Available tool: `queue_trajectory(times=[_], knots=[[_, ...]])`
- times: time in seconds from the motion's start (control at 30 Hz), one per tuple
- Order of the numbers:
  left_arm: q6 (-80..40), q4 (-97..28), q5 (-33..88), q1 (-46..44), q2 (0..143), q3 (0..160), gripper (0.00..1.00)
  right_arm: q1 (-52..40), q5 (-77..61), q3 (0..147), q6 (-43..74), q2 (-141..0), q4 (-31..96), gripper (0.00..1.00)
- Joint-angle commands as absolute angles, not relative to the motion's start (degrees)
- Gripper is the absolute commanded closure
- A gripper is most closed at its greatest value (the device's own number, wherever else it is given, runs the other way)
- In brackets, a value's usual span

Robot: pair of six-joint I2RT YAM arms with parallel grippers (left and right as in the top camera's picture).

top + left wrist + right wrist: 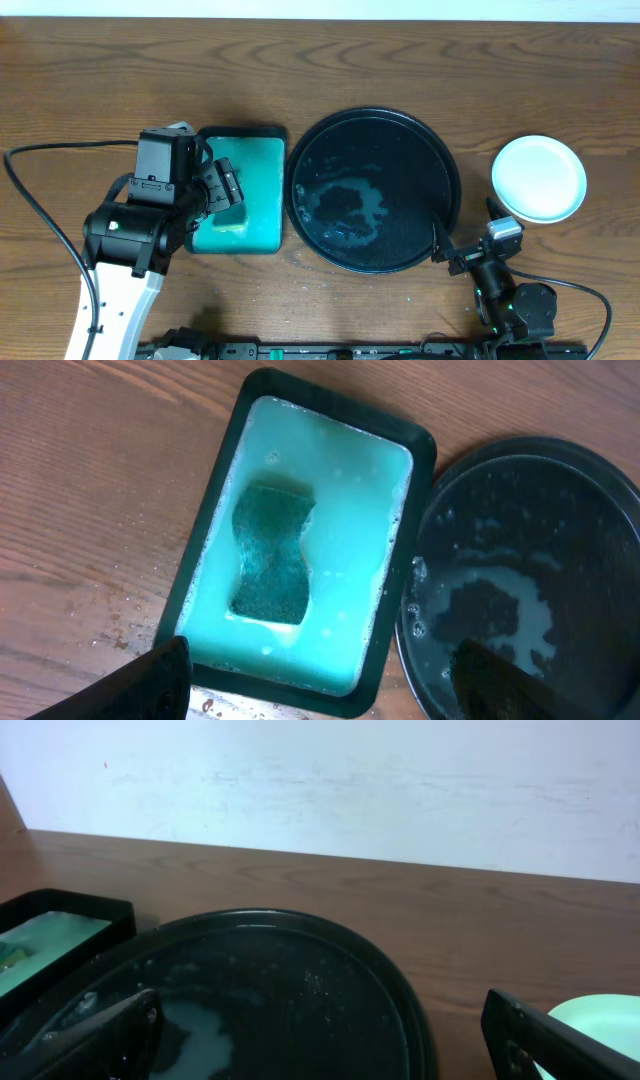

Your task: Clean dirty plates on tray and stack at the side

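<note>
- At the right of the overhead frame, on the brown tabletop [100, 80]: the plates [538, 178] show from above as one white round disc, so the number in the pile cannot be told. They sit near the tray's right rim, not touching it
- Centre of frame: the tray [400, 140], round, glossy black, raised rim, flat on the tabletop. A milky wet patch [350, 205] with small bubbles lies on its floor, left of centre
- Just beside the tray on its left: teal tray [262, 165], rectangular, dark rim, filled with pale turquoise liquid. A sponge [270, 555], dark green and wavy-sided, lies flat in that liquid
- Left claw [322, 655]: hangs over the teal tray, jaws wide apart, gripping nothing. In the wrist view the sponge is above the fingertips in frame, clear of both
- Right claw [322, 1010]: lower right of the overhead frame, below the gap between tray and plates, jaws spread wide, gripping nothing. Its wrist view looks across the tray towards a pale wall [320, 780], with a plate edge at lower right
</note>
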State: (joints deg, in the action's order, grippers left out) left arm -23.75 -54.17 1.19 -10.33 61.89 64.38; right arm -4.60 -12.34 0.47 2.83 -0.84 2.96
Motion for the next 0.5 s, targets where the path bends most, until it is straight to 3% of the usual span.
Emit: queue_trajectory(times=[0.0, 0.33, 0.47], knots=[[-23.38, -54.41, 1.06, -10.2, 61.8, 65.49, 0.17, -4.05, -12.05, 0.32, 3.79, -0.32, 3.16, 0.01], [-22.04, -54.22, -0.89, -10.2, 56.12, 61.71, 0.17, -4.05, -12.05, 0.32, 3.81, -0.32, 3.16, 0.01], [-20.99, -41.98, -4.93, -9.15, 44.12, 52.21, 0.17, -4.05, -12.05, 0.32, 3.81, -0.32, 3.16, 0.01]])
